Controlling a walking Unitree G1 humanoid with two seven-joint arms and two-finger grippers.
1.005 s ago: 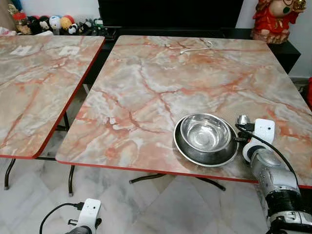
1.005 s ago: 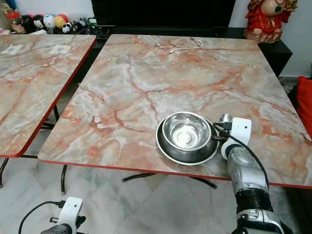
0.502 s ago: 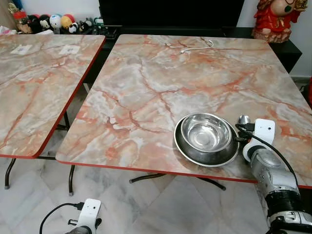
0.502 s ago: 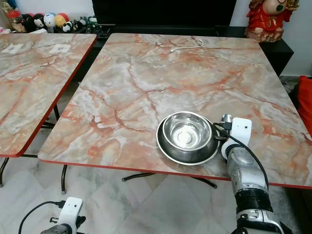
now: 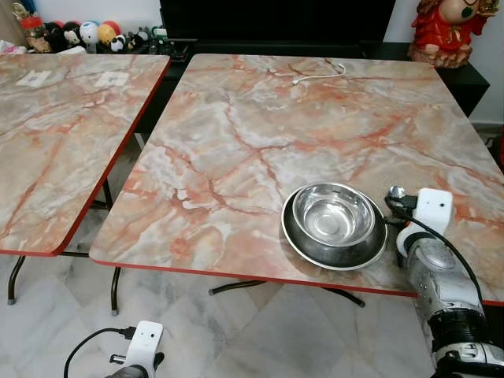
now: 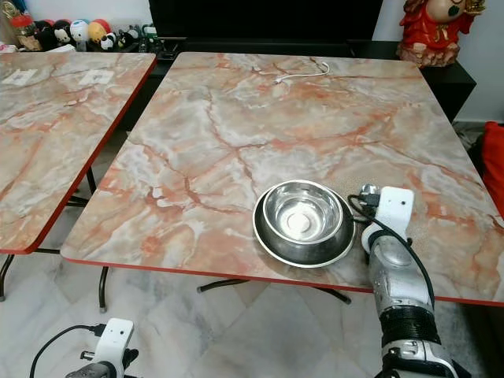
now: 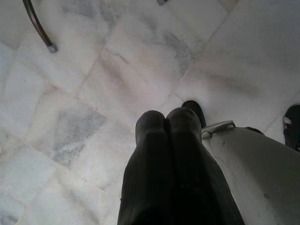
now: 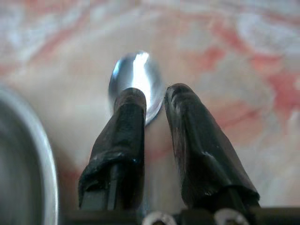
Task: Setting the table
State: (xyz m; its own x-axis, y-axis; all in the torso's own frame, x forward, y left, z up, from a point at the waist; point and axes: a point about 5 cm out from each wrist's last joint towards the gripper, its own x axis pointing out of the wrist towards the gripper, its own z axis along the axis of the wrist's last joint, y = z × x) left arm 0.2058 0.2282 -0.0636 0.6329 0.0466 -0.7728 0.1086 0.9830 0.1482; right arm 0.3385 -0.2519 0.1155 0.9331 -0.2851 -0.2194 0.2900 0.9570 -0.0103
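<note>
A steel bowl (image 5: 332,214) sits inside a shallow steel plate (image 5: 303,246) near the front edge of the marble table (image 5: 236,118). Just right of the plate, my right gripper (image 8: 153,96) rests low on the tabletop, shut on a spoon. The spoon's shiny head (image 8: 136,77) pokes out past the fingertips and lies on the marble (image 5: 396,191). The handle is hidden between the black fingers (image 8: 187,140). My left gripper (image 7: 167,119) hangs idle over the tiled floor, its fingers pressed together with nothing in them.
A second marble table (image 5: 55,134) stands to the left across a narrow gap. A white cable (image 5: 319,75) lies at the far side of my table. A red figurine (image 5: 445,27) and small toys (image 5: 87,35) line the dark cabinet behind.
My right gripper has slid slightly to the right with the spoon, a little away from the plate. The bowl and plate have stayed put.
</note>
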